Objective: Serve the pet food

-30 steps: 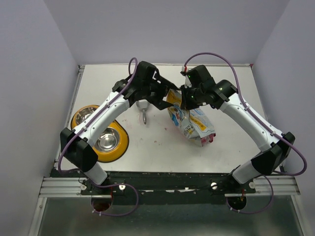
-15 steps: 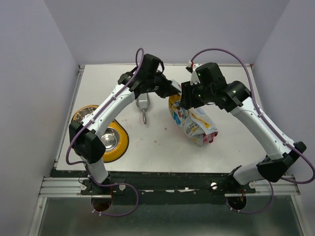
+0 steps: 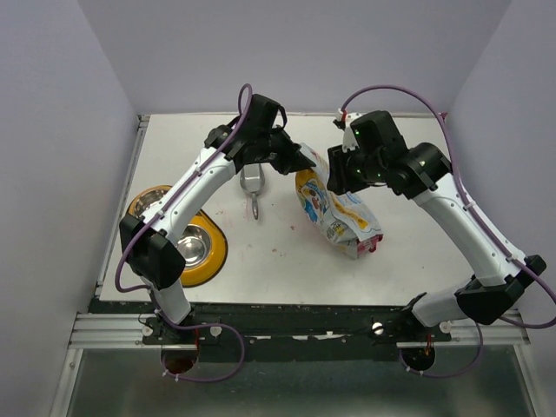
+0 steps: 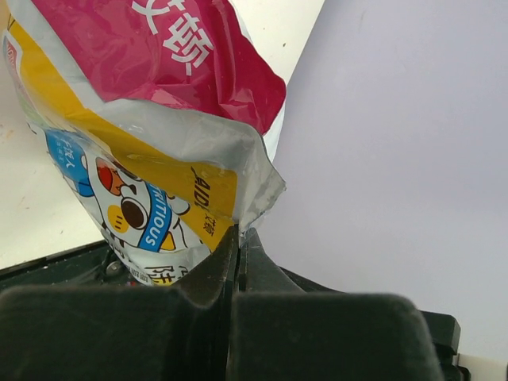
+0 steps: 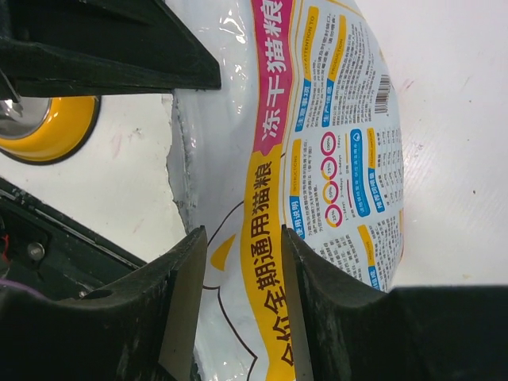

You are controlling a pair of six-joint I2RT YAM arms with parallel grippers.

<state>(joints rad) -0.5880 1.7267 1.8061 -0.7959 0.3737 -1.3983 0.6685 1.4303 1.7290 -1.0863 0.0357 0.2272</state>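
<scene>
Steel bowls sit in the yellow double-bowl feeder [image 3: 219, 249] at the left edge of the table [image 3: 278, 261], partly under the left arm. To its right, well apart from the feeder, the metal scoop [image 3: 252, 184] lies on the bare surface with its handle pointing toward the arm bases. Next comes the left gripper [image 4: 238, 238], its fingers pressed together and pinching a corner of the pet food bag [image 3: 343, 217]; the wrist view shows the crinkled foil edge caught right at the fingertips. The bag lies right of centre, its far end between the two grippers and its red-edged end nearer the bases; the kibble inside is hidden. On the right, the right gripper [image 5: 244, 238] has its fingers spread apart, the bag's printed back panel filling the gap between them. Whether those fingers touch the bag I cannot tell.
</scene>
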